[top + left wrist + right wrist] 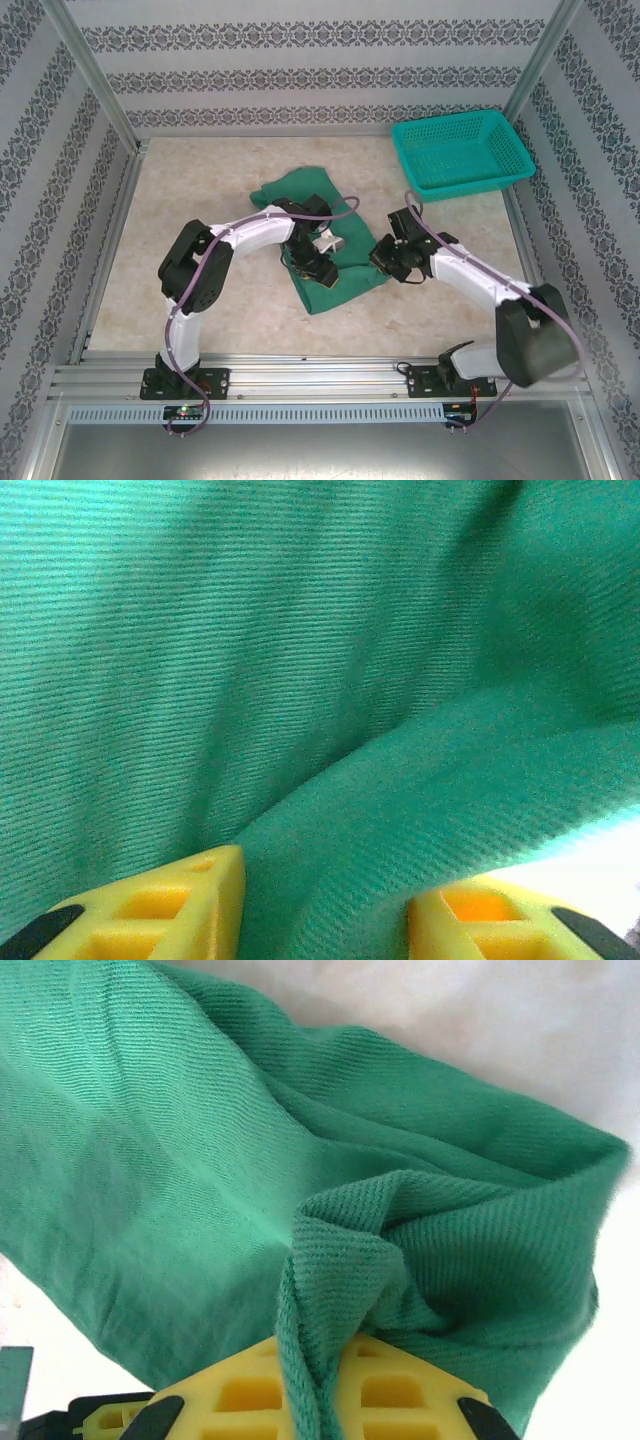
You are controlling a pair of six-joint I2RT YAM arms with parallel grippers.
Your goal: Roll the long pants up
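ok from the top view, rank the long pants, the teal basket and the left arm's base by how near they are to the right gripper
1. long pants, table centre, pinched in the right gripper.
2. teal basket, far right corner.
3. left arm's base, near edge, left.

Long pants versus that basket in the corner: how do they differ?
The long pants are dark green; the teal mesh basket is brighter. The long pants are soft cloth, bunched and creased; the basket is stiff, keeping its rectangular shape. The pants lie mid-table; the basket sits apart in the far right corner. Both rest on the table.
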